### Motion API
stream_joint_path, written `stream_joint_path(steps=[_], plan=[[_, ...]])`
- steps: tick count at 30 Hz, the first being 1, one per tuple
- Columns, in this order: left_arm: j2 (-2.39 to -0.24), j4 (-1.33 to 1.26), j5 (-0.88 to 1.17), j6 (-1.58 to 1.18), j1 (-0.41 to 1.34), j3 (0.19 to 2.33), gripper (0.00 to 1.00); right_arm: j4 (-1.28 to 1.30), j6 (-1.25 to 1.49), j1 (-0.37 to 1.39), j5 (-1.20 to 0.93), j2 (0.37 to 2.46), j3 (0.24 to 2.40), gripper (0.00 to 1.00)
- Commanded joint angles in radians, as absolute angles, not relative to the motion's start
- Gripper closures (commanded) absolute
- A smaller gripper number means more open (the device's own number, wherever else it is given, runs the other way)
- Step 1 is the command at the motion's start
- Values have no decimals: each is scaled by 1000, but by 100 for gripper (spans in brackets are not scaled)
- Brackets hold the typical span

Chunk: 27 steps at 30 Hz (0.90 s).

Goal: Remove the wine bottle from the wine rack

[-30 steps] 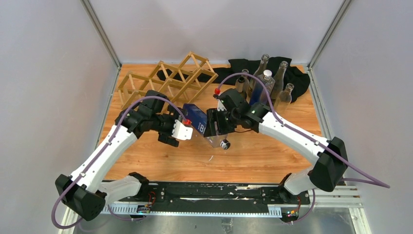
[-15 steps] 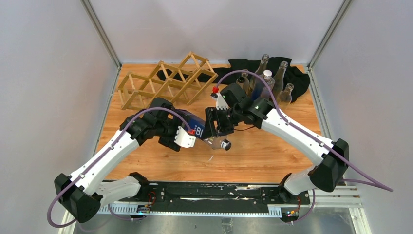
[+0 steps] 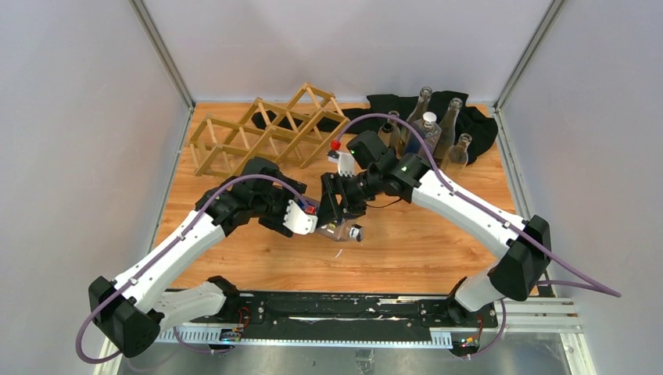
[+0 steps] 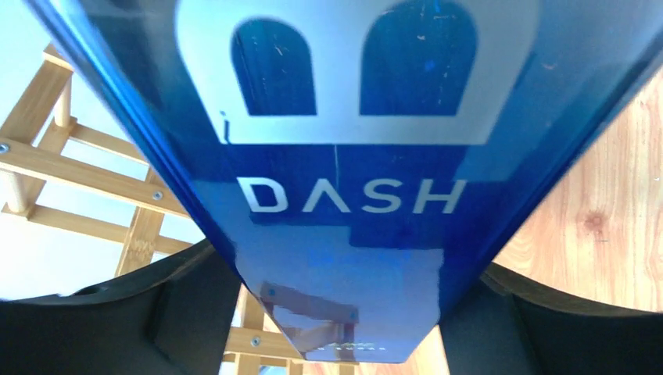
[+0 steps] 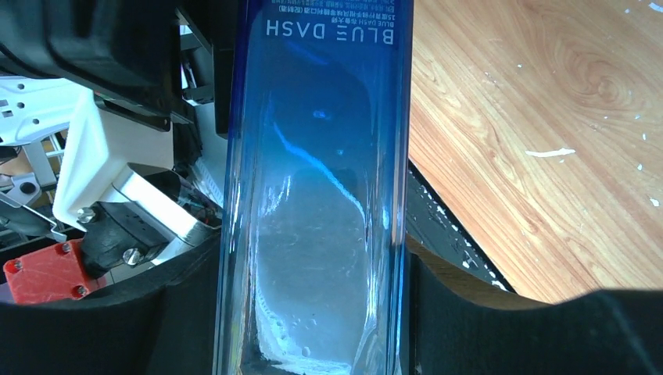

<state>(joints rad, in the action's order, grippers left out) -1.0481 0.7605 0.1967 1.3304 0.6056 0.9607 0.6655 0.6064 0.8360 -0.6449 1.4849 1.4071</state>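
The wine bottle, blue glass fading to clear and lettered BLUE DASH, is out of the wine rack. It hangs over the wooden table just in front of the rack, lying roughly level, its capped neck pointing right and a little toward the arms' bases. Only the right arm has firm hold of it. The left gripper is just closing on the blue labelled end, a dark finger against each side (its wrist view is nearly all label, with rack sticks behind). The right gripper clamps the clearer stretch beside it, fingers tight to the glass on both sides. The two grippers sit close together. Far right, other bottles stand upright on a black cloth.
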Motion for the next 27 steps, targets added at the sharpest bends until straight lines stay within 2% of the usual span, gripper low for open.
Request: stream_joint_path(steps=[1,2,4,6,7,8,9,15,20,27], plan=[[-1029,736,217,1334,616,948,20,508,596,845,-752,1456,1478,98],[-1025,737,228,1327,616,951,28,507,596,845,-751,1456,1476,91],[-1009,737,258,1312,615,954,48,507,589,844,-733,1448,1464,62],[-986,734,297,1299,616,953,73,504,580,839,-706,1423,1453,37],[-979,721,311,1285,615,952,93,503,575,834,-692,1413,1448,28],[-967,705,323,1256,616,949,100,501,572,827,-679,1400,1444,20],[-956,696,333,1230,617,949,100,497,570,820,-670,1379,1441,17],[-958,716,424,1030,615,1007,100,446,569,730,-644,1262,1425,10],[-995,724,527,821,592,1081,100,409,552,637,-632,1160,1430,8],[-1089,725,762,524,468,1209,100,396,490,562,-580,1050,1442,7]])
